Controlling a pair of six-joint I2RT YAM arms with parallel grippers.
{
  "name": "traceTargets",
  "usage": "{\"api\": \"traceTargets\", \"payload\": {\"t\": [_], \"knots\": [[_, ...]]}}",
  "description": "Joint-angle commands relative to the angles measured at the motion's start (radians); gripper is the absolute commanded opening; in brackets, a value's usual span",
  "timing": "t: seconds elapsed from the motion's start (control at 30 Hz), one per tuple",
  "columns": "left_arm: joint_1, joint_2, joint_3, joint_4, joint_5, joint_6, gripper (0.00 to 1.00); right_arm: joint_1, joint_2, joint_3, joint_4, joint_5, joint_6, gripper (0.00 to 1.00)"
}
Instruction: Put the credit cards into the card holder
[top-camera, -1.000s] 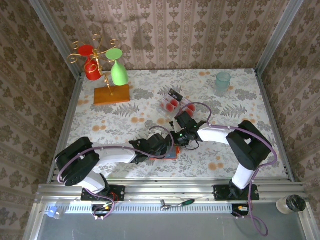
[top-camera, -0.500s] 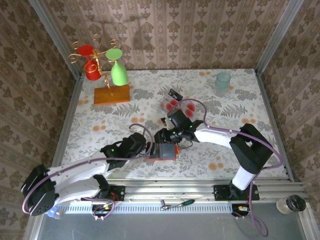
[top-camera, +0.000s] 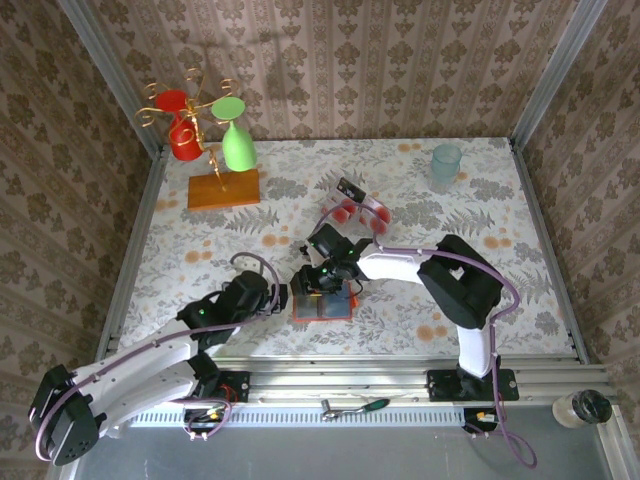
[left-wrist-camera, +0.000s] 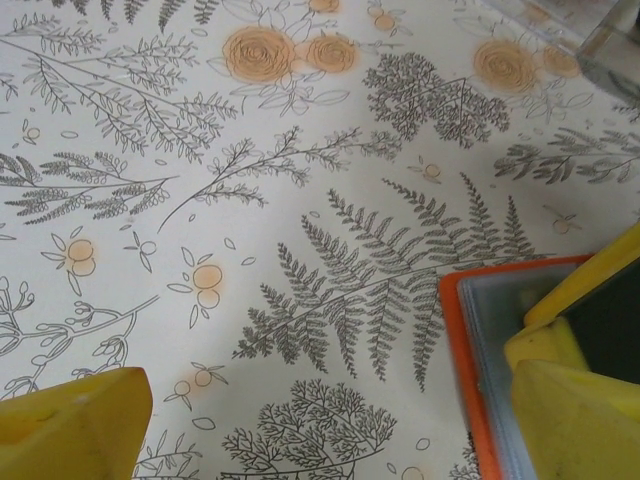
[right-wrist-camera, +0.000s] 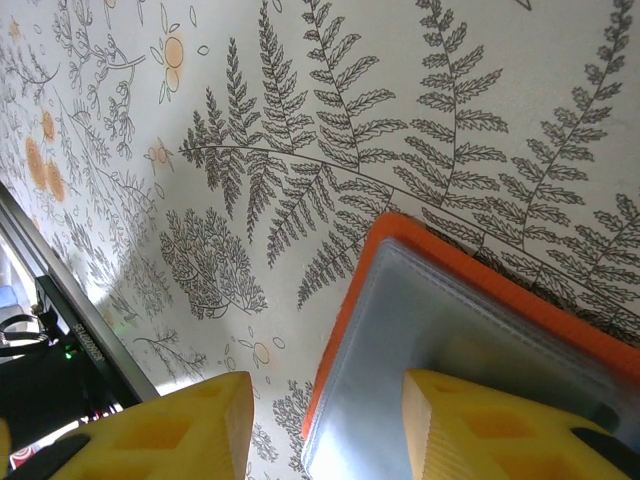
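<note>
1. Top view: the left arm has lifted its gripper and stretched out. The left gripper (top-camera: 278, 297) has backed off the holder (top-camera: 325, 308) and now sits just beside its left edge, fingers spread wide, holding nothing.
2. Top view: the right gripper (top-camera: 312, 280) has swung in from the holder's right side to its far-left corner. The holder lies open on the tabletop (top-camera: 480, 290), about where it was. The cards (top-camera: 348, 208) are in a loose pile beyond it, near but apart, none picked up.
3. Judgement: this looks like a handover of the job of steadying the holder, left to right. No card is loaded yet as far as I can tell.
4. Left wrist: the left gripper (left-wrist-camera: 330, 380) is wide open over bare tabletop. The holder's (left-wrist-camera: 455, 330) orange rim is by its right finger.
5. Right wrist: the right gripper (right-wrist-camera: 325, 385) is partly spread, one finger over the grey lining, the other over tabletop. The holder's (right-wrist-camera: 400, 300) edge sits between them, not pinched.
6. Writing: none readable. The white lettering on the cards' black strip is too small.
</note>
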Motion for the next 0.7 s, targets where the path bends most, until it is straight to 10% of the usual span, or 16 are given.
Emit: {"api": "traceTargets", "payload": {"t": [0.0,0.47,0.67], "knots": [[0.012,-0.006,-0.016,-0.005,0.008,-0.011,0.94,-0.004,-0.016,0.027,-0.056,-0.012,-0.030,0.44],[0.016,0.060,-0.012,0.053,0.040,-0.013,0.94,-0.044,-0.125,-0.073,-0.052,-0.002,-0.060,0.20],[0.006,0.122,0.002,0.100,0.052,-0.018,0.94,-0.147,-0.226,-0.028,-0.150,0.039,-0.123,0.27]]}}
